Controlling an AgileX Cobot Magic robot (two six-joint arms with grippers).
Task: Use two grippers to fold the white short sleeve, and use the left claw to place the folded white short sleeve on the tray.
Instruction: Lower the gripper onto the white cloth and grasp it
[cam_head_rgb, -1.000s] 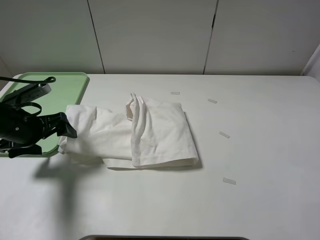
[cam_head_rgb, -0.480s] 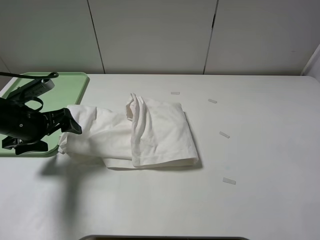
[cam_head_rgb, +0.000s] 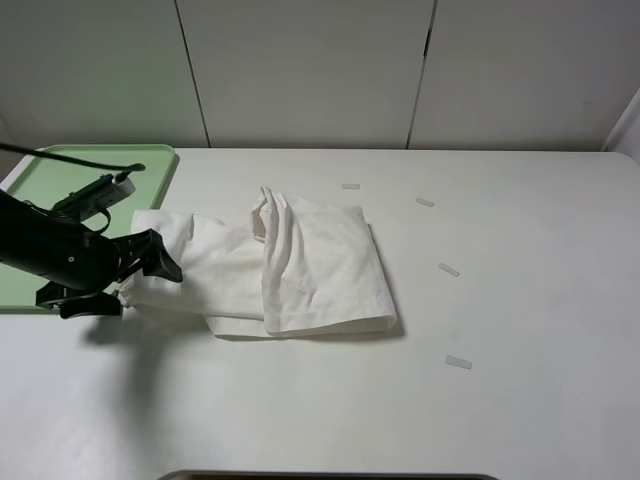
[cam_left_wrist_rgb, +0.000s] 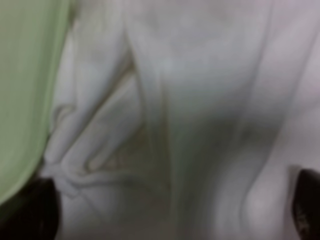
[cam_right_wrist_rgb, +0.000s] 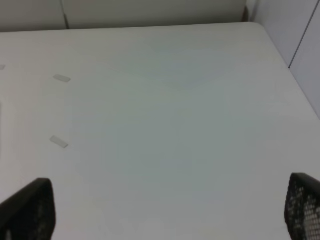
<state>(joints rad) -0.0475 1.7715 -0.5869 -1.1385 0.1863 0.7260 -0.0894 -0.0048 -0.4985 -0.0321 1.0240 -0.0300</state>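
The white short sleeve lies folded and wrinkled on the table, its left edge next to the pale green tray. My left gripper is at that left edge, low over the cloth. In the left wrist view its jaws stand wide open, and the blurred white short sleeve fills the space between the fingertips, with the tray to one side. The right gripper is open over bare table; it is outside the exterior high view.
Several small pale tape strips lie on the white table right of the shirt, one strip near the middle right and another strip in the right wrist view. A panelled wall runs behind the table.
My left arm has moved right from over the tray, bringing its open jaws down to the shirt's left edge. The shirt has not visibly moved.
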